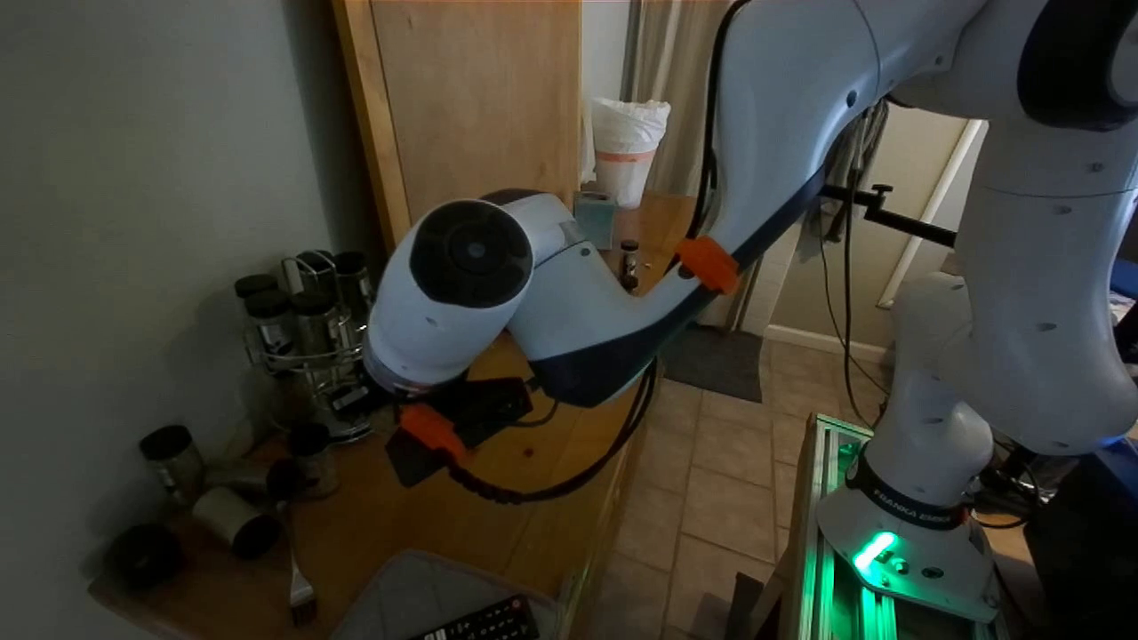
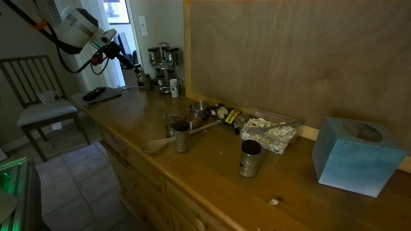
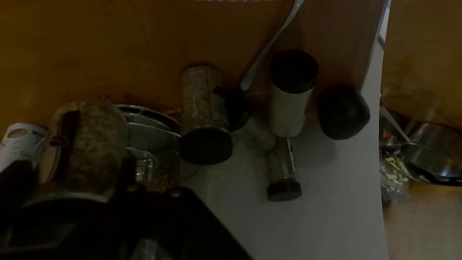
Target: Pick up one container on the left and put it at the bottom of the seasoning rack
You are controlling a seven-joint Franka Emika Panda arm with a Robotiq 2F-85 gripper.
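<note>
The claw clamps 1 jar, long axis along its fingers, and the seasoning rack's bottom tray, the likely goal, lies just right of it in the wrist view.

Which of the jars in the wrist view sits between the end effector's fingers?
The jar with coarse tan contents, at lower left, just right of the white canister. Only it shows within the end effector; the other jars appear outside.
</note>
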